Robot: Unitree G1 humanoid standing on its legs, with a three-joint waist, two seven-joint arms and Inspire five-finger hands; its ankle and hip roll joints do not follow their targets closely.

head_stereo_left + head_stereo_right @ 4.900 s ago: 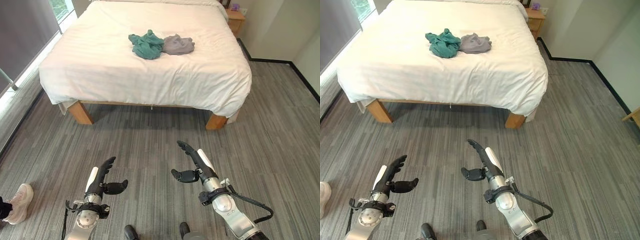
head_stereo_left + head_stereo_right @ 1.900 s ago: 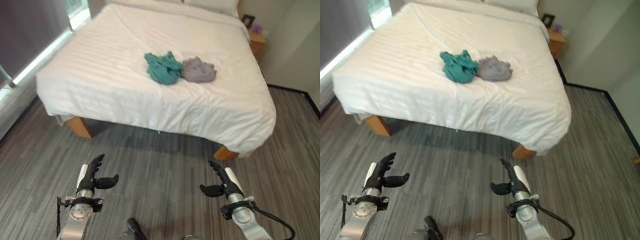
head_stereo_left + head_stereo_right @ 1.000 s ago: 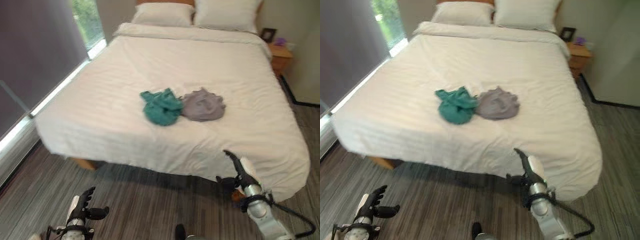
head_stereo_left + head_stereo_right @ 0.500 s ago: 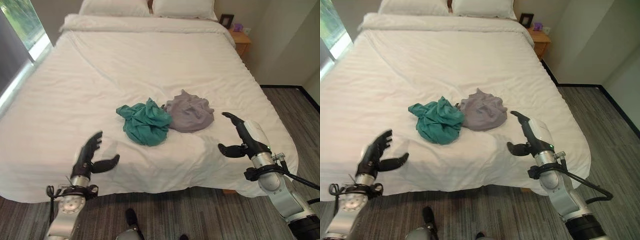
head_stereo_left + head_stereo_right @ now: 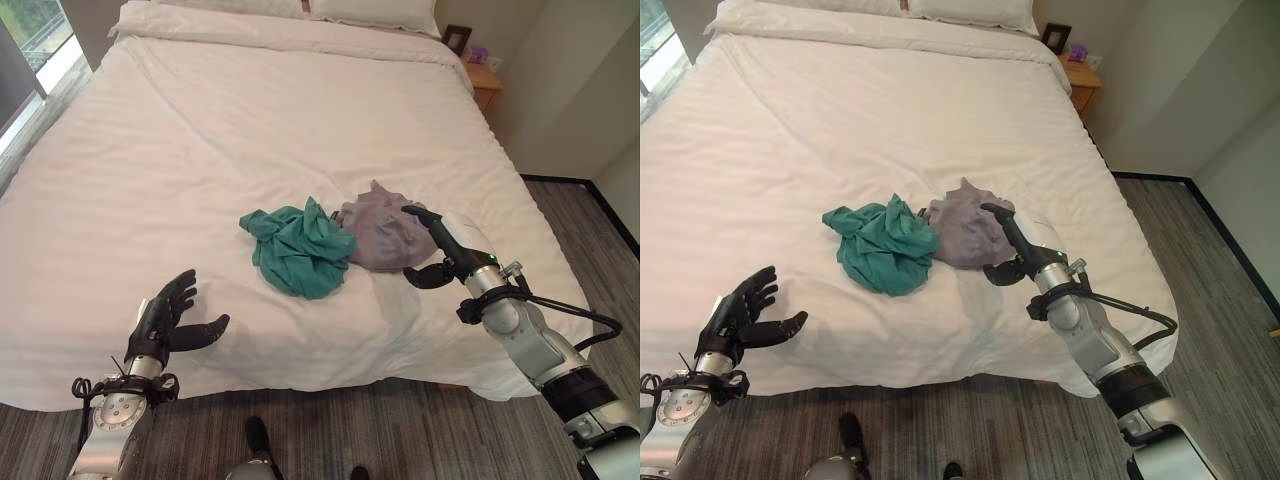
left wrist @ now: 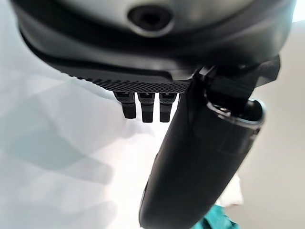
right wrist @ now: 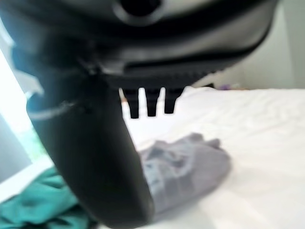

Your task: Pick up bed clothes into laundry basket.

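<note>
Grey cloth (image 5: 380,236) and green cloth (image 5: 298,250) lie touching, mid bed (image 5: 150,150). Right robot hand (image 5: 448,255) is wide open w/ nothing in it, just beside the grey one. Left robot hand (image 5: 168,318) is open too, empty, near bed's edge. Risk: it may grab the sheet too, or drop one cloth.

The right hand (image 7: 95,157) fills the near field, its thick dark thumb standing out beside a short row of straight fingers (image 7: 150,102). Past the fingertips, apart from them, a crumpled grey garment (image 7: 190,167) lies on the white bed (image 7: 257,143). A teal garment (image 7: 33,202) lies beyond the thumb, beside the grey one; whether the two touch is hidden by the thumb.
</note>
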